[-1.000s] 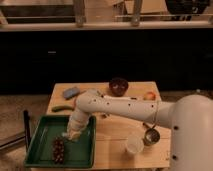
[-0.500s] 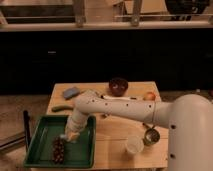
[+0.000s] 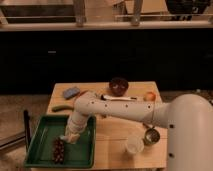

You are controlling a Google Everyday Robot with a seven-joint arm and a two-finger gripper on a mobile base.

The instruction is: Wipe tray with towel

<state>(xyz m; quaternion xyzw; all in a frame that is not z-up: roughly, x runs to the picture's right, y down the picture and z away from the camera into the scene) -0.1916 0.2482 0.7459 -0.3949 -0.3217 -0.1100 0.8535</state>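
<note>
1. Dark cabinets stood behind the wooden bench [image 3: 112, 140], where our arm reached down into the tray [image 3: 40, 150] at its front left corner.
2. Our hand [image 3: 70, 136] sat low over the tray's middle; whether it was apart or together we could not tell.
3. Across the last second it had slid slightly along the tray floor, near a dark cluster [image 3: 59, 150].
4. We judged wiping underway, with the towel [image 3: 69, 138] apparently pale beneath the hand.

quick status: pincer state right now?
Pincer: down inside the green tray, near its middle, at the pale towel. Open, closed or gripping the towel: cannot be told from this view.
</note>
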